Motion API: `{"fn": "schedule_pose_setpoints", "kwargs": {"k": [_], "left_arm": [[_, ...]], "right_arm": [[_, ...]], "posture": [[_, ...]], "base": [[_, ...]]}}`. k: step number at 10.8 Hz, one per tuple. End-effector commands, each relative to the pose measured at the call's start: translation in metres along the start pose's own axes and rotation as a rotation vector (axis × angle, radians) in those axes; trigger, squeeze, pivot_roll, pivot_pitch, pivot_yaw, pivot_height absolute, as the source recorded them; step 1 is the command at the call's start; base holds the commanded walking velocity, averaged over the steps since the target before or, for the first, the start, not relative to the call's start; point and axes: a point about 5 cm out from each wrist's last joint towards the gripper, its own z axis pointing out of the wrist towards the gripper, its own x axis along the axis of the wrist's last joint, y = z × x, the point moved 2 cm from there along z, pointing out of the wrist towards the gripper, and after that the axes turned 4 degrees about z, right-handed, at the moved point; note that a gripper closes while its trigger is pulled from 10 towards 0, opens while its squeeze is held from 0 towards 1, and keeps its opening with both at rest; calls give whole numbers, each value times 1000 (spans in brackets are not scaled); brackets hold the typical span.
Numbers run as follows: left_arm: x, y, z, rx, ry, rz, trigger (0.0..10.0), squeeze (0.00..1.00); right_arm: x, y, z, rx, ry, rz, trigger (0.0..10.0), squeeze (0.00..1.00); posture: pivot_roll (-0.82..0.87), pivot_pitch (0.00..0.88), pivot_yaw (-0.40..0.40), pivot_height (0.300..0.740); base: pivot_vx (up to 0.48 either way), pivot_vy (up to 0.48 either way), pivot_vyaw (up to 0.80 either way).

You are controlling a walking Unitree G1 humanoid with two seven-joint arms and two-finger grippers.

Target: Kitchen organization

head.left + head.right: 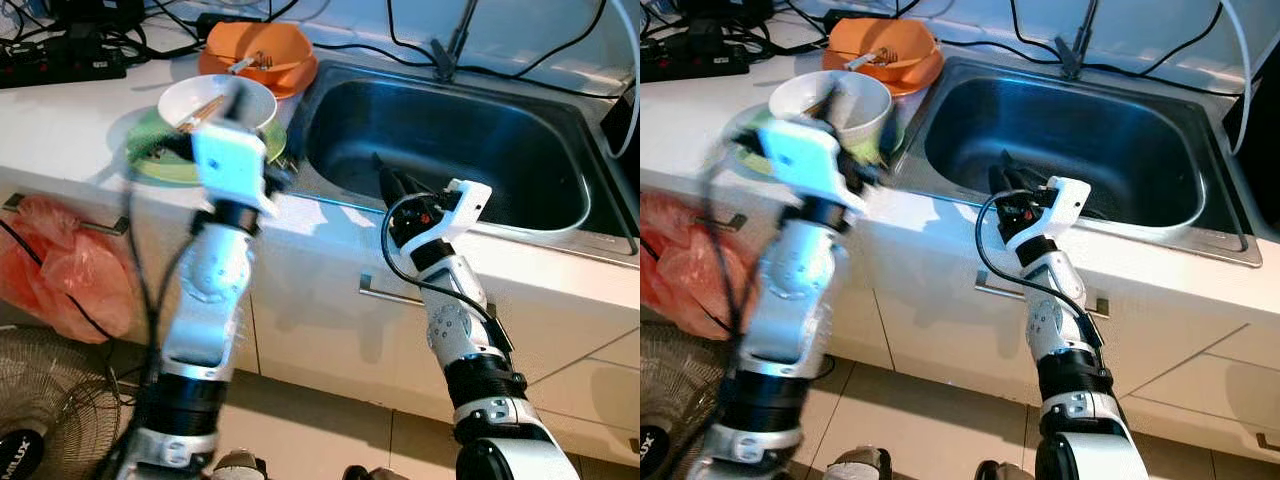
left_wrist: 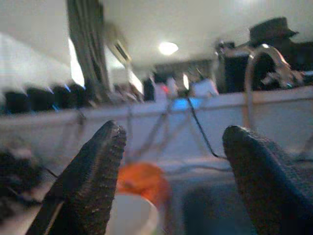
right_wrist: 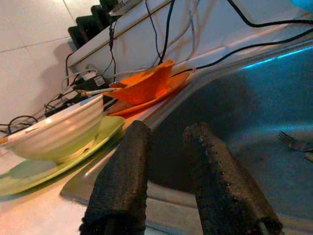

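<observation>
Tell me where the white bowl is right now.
The white bowl sits on the green plate on the counter, left of the sink, just in front of the orange dishes, with the left gripper near it.

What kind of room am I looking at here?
Most likely a home kitchen: a stainless steel sink set in a white countertop, with a white ceramic bowl on a green plate and cabinet drawers below.

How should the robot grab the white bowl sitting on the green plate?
Best by its rim. The white bowl stands upright on the green plate and is too wide to hold whole, so one finger inside and one outside the thin wall. Come from above on the near side, where the left gripper hovers, jaws open, avoiding the utensil inside.
</observation>
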Motion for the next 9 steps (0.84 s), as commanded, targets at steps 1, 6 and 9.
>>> {"fn": "schedule_pose_setpoints", "kwargs": {"k": [1, 6, 9], "left_arm": [[12, -6, 3, 35, 52, 28, 10000, 1000], [-13, -53, -26, 135, -73, 112, 10000, 0], [-13, -58, -40, 146, -92, 119, 10000, 0]], "right_arm": [[-17, 9, -11, -43, -69, 34, 10000, 0], [-5, 7, -9, -39, -40, -94, 10000, 0], [2, 12, -9, -44, -34, -102, 10000, 0]], "posture": [[251, 99, -69, 740], [252, 122, -79, 740], [260, 133, -89, 740]], "base": [[0, 0, 0], [0, 0, 0], [0, 0, 0]]}}
